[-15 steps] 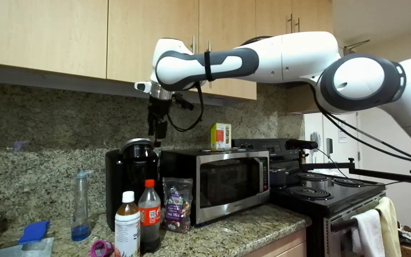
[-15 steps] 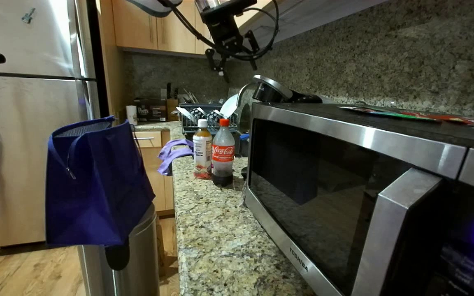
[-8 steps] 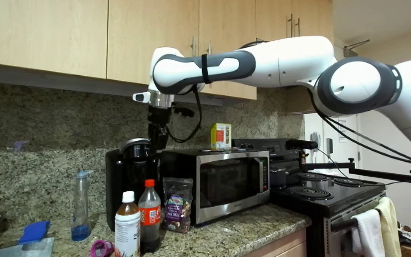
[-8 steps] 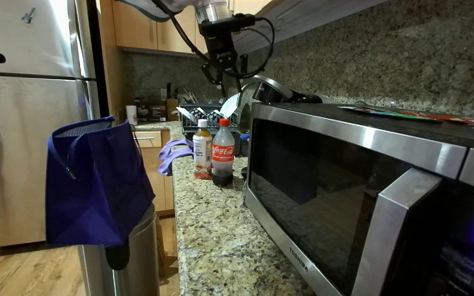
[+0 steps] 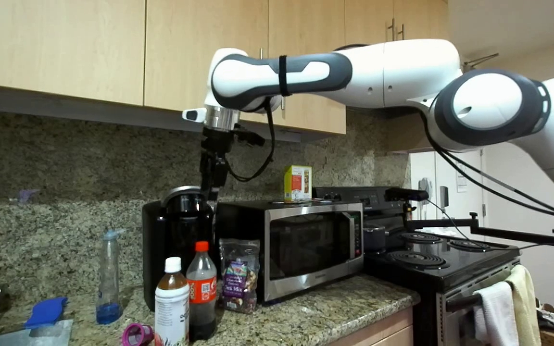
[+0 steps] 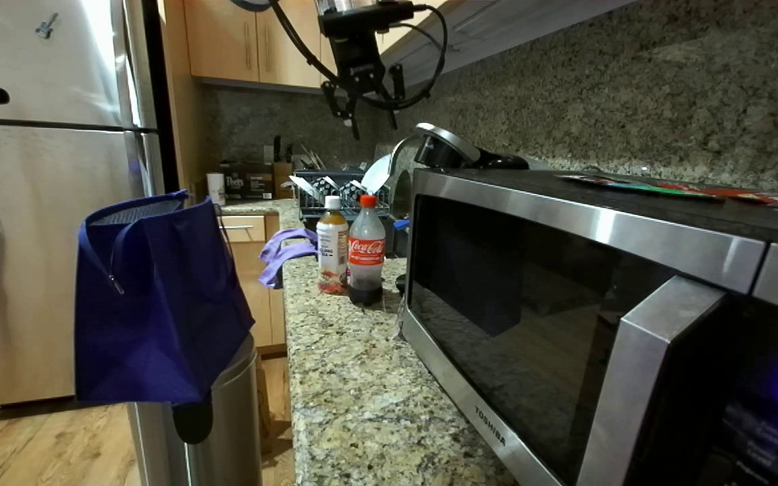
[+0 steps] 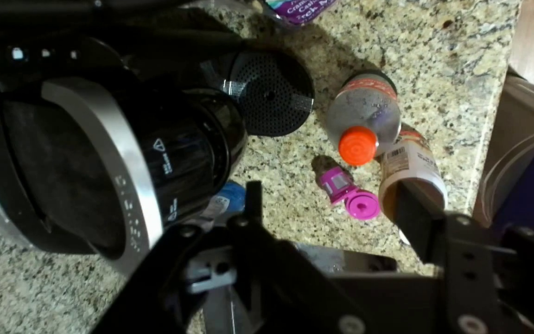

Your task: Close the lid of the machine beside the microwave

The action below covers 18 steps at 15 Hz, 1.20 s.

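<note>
The black coffee maker, the machine (image 5: 154, 250), stands beside the silver microwave (image 5: 315, 283); the microwave also fills the right of an exterior view (image 6: 585, 223). The machine's lid (image 6: 444, 147), with a silver band, is tilted with its front end higher than its rear. The lid also shows in an exterior view (image 5: 185, 202) and at the left of the wrist view (image 7: 63, 171). My gripper (image 5: 210, 192) points down beside the machine's top, fingers spread and empty. It also shows above the counter (image 6: 374, 128) and in the wrist view (image 7: 329, 190). Contact with the lid is not visible.
A Coke bottle (image 5: 202, 288), a tea bottle (image 5: 171, 302), a snack bag (image 5: 238, 274) and a pink cup (image 5: 137, 334) stand in front of the machine. A blue-bottomed bottle (image 5: 108, 283) is at its left. Cabinets (image 5: 205, 43) hang above. A yellow box (image 5: 298, 182) is on the microwave's top.
My gripper first came down towards the machine's top, then rose again to about its earlier height. The lid and machine look unchanged.
</note>
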Each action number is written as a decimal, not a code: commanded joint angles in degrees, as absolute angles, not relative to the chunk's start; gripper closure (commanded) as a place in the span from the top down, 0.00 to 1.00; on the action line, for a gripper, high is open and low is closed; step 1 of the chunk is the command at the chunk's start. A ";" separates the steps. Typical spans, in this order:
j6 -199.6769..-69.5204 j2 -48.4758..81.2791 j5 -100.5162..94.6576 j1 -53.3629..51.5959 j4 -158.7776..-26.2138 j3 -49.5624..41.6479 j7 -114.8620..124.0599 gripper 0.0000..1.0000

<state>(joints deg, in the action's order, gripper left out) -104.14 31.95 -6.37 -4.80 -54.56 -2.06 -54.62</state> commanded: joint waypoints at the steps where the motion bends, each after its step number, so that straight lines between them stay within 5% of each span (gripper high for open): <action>1: -104.31 29.21 -4.50 -4.37 -55.12 -0.67 -56.56 1.00; 18: -113.93 37.88 -8.24 -5.34 -47.30 -1.88 -54.84 1.00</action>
<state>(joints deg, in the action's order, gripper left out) -110.92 36.08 -6.42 -4.89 -50.37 -0.83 -55.40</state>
